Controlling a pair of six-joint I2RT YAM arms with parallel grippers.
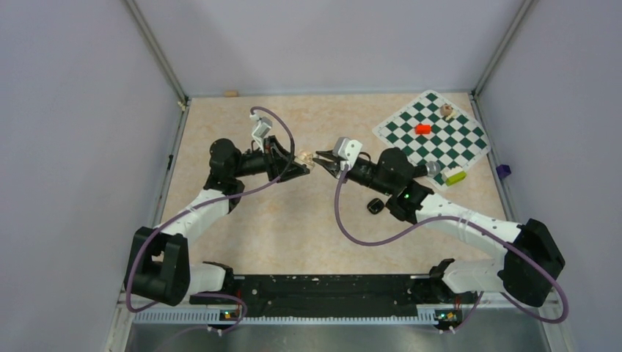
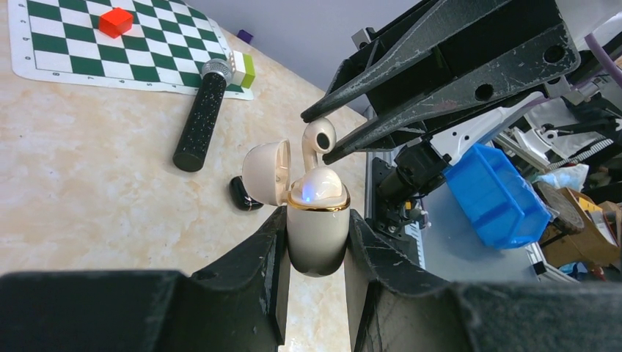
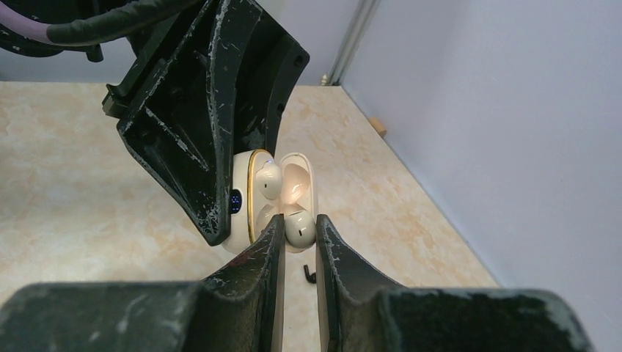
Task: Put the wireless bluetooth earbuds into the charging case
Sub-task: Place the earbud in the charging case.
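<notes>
The charging case [image 2: 317,231] is cream with a gold rim, and its lid [image 2: 268,172] is open. My left gripper [image 2: 317,214] is shut on its body and holds it above the table. One cream earbud [image 3: 268,180] sits in the case [image 3: 242,202]. My right gripper [image 3: 299,220] is shut on the other cream earbud [image 3: 299,229], at the case's opening. In the left wrist view this earbud [image 2: 319,136] has its stem pointing down into the case. In the top view both grippers [image 1: 302,167] [image 1: 319,158] meet mid-table.
A small glossy black rounded object [image 1: 375,206] lies on the table under the right arm. A black cylinder with a silver tip [image 2: 199,117] lies by the chessboard mat [image 1: 469,150], which bears a red block [image 1: 422,129]. A yellow-green block [image 1: 455,176] lies at its edge.
</notes>
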